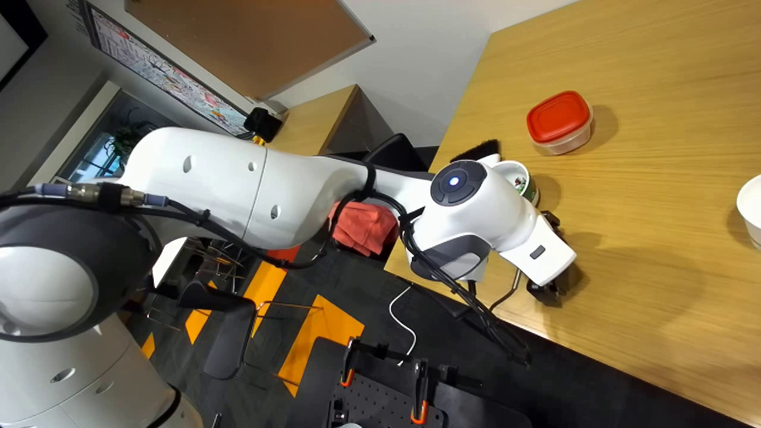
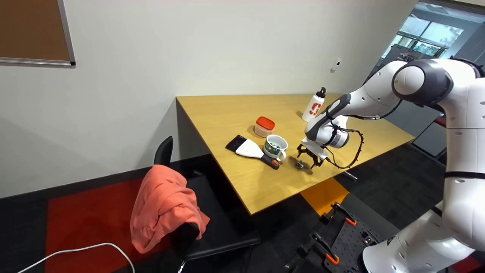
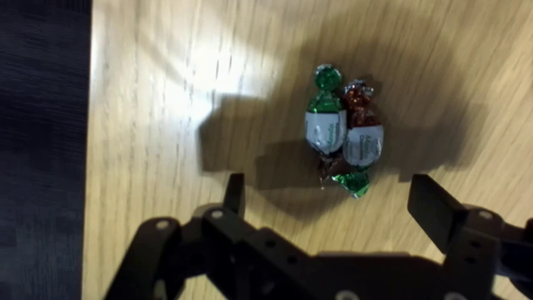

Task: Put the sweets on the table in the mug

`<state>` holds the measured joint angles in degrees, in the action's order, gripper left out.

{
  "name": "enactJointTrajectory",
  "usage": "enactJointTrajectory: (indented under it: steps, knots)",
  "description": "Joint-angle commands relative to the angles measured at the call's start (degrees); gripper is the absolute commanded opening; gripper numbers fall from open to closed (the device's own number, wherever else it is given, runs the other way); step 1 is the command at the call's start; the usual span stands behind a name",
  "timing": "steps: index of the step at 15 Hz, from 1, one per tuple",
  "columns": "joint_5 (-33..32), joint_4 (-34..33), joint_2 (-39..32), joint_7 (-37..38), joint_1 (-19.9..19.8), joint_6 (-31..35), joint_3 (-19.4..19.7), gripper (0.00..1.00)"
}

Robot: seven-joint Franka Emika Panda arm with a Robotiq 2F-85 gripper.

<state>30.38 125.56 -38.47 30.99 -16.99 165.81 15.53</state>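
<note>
Two wrapped sweets lie side by side on the wooden table point(image 3: 145, 233) in the wrist view: a green and white one point(image 3: 326, 129) and a brown, white and green one point(image 3: 362, 146). They show as a tiny clump in an exterior view point(image 2: 299, 165). My gripper point(image 3: 327, 183) is open and empty above the table, its fingers on either side of the sweets and apart from them. It also shows in an exterior view point(image 2: 306, 159). The white mug with a green pattern point(image 2: 270, 151) stands upright beside the gripper, with small pieces inside. My arm partly hides the mug point(image 1: 532, 193) in an exterior view.
A red-lidded container point(image 2: 263, 127) stands behind the mug. A white brush with dark bristles point(image 2: 248, 148) lies beside the mug, its handle near the mug's base. A white bottle point(image 2: 313, 108) stands farther back. The table's edge runs close to the sweets.
</note>
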Motion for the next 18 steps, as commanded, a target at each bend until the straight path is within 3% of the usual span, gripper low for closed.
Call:
enactJointTrajectory:
  steps: [1, 5, 6, 7, 10, 17, 18]
  knots:
    - [1.1, -1.6, -1.1, 1.2, -1.0, 0.0, -0.7, 1.0]
    - [1.4, -2.8, -1.3, -0.3, -3.1, -2.3, -2.6, 1.0]
    - [1.4, -3.2, -1.3, -0.7, -3.7, -3.0, -3.2, 0.91]
    - [1.5, -3.4, -1.4, -0.8, -4.1, -3.6, -3.7, 0.89]
    - [1.4, -4.1, -1.8, -0.6, -4.6, -4.9, -4.3, 0.52]
    - [0.9, -5.5, -2.2, 0.2, -3.8, -6.7, -3.5, 0.01]
    - [0.8, -5.5, -2.1, 0.3, -3.7, -7.0, -3.2, 0.0]
